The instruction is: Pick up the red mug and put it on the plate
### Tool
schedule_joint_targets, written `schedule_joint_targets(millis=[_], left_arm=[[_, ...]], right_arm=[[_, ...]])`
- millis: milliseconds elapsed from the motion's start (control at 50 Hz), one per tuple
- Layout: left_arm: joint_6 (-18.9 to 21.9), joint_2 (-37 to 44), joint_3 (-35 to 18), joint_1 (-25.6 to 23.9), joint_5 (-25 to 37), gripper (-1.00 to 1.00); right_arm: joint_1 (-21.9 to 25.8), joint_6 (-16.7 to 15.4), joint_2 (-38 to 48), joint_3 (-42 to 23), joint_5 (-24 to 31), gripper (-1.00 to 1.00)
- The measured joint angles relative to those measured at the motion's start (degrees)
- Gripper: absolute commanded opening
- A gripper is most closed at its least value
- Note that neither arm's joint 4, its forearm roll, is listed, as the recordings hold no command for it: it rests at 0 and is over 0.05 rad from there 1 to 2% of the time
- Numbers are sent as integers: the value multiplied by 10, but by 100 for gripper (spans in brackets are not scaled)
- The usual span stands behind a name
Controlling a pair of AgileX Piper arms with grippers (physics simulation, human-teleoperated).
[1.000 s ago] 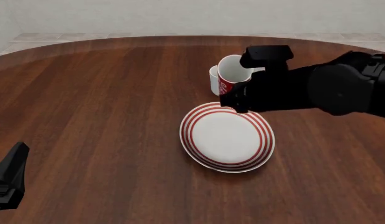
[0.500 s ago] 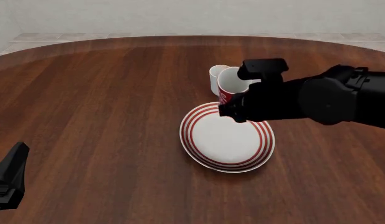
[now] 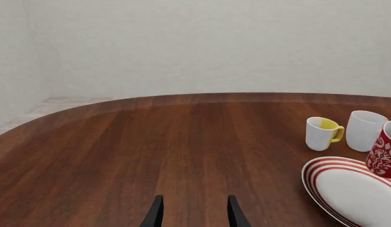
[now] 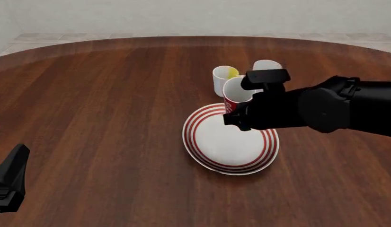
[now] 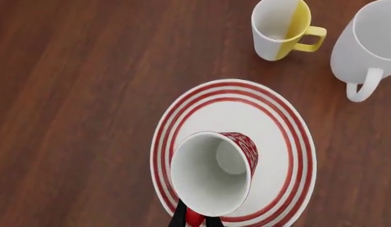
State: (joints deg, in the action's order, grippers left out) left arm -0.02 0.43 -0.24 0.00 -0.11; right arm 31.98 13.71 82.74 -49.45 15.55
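Observation:
The red mug (image 4: 235, 93), white inside with white patterning, hangs over the far part of the plate (image 4: 228, 142). My right gripper (image 4: 241, 109) is shut on its red handle. In the right wrist view the mug (image 5: 214, 172) is seen from above over the red-ringed plate (image 5: 290, 123), with the fingers (image 5: 180, 218) pinching the handle. The left wrist view shows the mug (image 3: 385, 155) above the plate's (image 3: 347, 187) edge; whether they touch I cannot tell. My left gripper (image 3: 194, 215) is open and empty, low at the near left (image 4: 9, 182).
A white-and-yellow mug (image 4: 224, 78) and a plain white mug (image 4: 266, 66) stand upright just beyond the plate. Both also show in the right wrist view, the yellow one (image 5: 280, 28) and the white one (image 5: 369, 47). The round wooden table (image 4: 107, 109) spreads left.
My right gripper has carried the red mug nearer and lower, from beside the two other mugs to over the plate's far part. The left arm has not moved.

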Motion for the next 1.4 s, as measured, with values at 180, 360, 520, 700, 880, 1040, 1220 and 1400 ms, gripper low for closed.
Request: schedule_joint_targets(millis=[180, 360, 520, 700, 880, 1040, 1220, 1400], left_arm=[[0, 0, 0, 0, 0, 100], [0, 0, 0, 0, 0, 100], [0, 0, 0, 0, 0, 100], [0, 0, 0, 0, 0, 100], [0, 0, 0, 0, 0, 100], [0, 0, 0, 0, 0, 100], [0, 0, 0, 0, 0, 100], [0, 0, 0, 0, 0, 100]], right_arm=[[3, 1, 7, 4, -5, -100], [2, 5, 12, 6, -6, -100], [1, 8, 19, 10, -12, -100], [2, 14, 31, 16, -23, -100], [4, 19, 43, 19, -33, -100], [5, 26, 50, 23, -41, -100], [8, 36, 58, 26, -50, -100], [14, 49, 66, 30, -59, -100]])
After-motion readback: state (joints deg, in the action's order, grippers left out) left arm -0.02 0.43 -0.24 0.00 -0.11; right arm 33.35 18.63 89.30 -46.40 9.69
